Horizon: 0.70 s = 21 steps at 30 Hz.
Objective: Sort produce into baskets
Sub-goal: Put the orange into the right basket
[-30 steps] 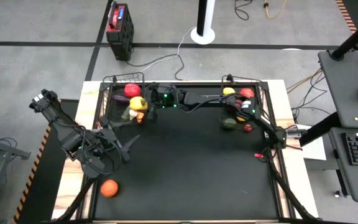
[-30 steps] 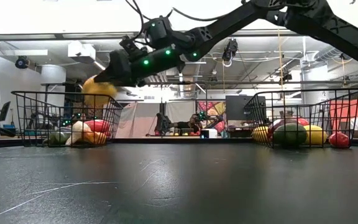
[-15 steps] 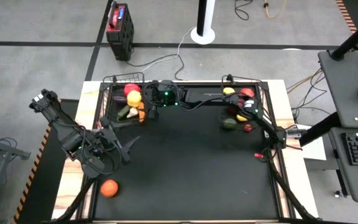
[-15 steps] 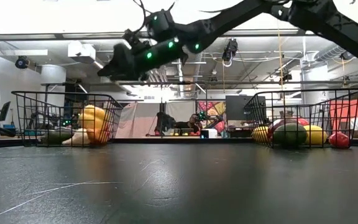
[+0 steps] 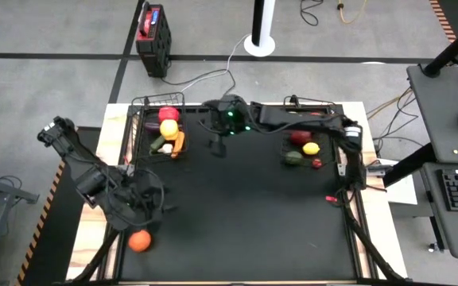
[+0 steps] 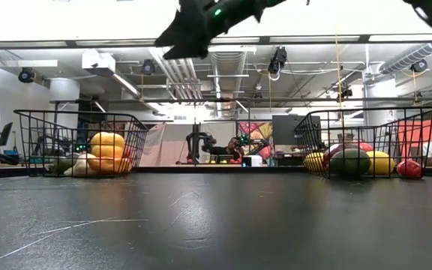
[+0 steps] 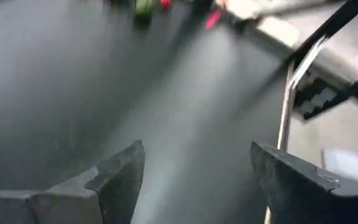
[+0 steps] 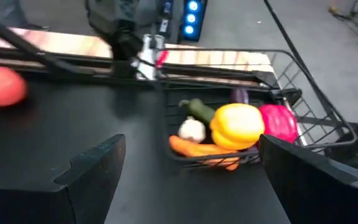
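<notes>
Your last loose piece, the orange tomato (image 5: 139, 240), sits near the desk's (image 5: 245, 214) front-left corner just beside the empty, spread left pincer (image 5: 151, 208); probably light, smooth and roll-prone, so pinch across its widest middle.

Grey floor crossed by a black tape line (image 5: 70, 55); beside it, a red-and-black box (image 5: 152, 29) and white pole base (image 5: 259, 44).

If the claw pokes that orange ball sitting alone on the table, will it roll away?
Probably. The orange ball looks round and smooth, with nothing beside it, so a poke could send it rolling. The left claw should close on it gently.
</notes>
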Available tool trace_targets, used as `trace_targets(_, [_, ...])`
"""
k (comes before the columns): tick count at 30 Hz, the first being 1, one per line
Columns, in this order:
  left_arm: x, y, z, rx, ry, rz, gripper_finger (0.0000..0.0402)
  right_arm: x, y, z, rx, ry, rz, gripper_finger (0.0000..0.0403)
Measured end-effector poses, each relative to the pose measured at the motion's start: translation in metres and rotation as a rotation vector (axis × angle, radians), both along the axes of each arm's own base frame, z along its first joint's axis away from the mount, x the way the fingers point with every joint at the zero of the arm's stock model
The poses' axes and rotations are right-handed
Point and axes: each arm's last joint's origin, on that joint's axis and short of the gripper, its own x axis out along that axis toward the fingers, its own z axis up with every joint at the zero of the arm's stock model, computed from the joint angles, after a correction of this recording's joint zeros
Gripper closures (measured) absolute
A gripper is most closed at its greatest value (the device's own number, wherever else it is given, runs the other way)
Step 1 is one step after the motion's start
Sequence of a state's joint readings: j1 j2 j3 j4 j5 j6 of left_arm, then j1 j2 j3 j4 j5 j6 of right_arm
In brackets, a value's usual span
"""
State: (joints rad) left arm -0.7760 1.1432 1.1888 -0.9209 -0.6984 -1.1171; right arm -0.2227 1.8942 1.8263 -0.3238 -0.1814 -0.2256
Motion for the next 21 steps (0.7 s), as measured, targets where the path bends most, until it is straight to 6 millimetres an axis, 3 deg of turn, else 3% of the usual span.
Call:
trace_targets(5, [0.008, -0.016, -0.007, -0.103, 0.349, 0.067, 0.0128, -0.03, 0.027, 0.01, 0.028, 0.003, 0.031, 0.0044])
trace_targets(10, [0.017, -0.033, -0.018, -0.123, 0.681, 0.174, 0.0128, -0.052, 0.057, 0.009, 0.027, 0.019, 0.034, 0.0044])
trace_targets(21, [0.029, -0.071, -0.066, -0.247, 1.04, 0.192, 0.0128, -0.086, 0.118, 0.006, 0.008, 0.034, 0.063, 0.0044])
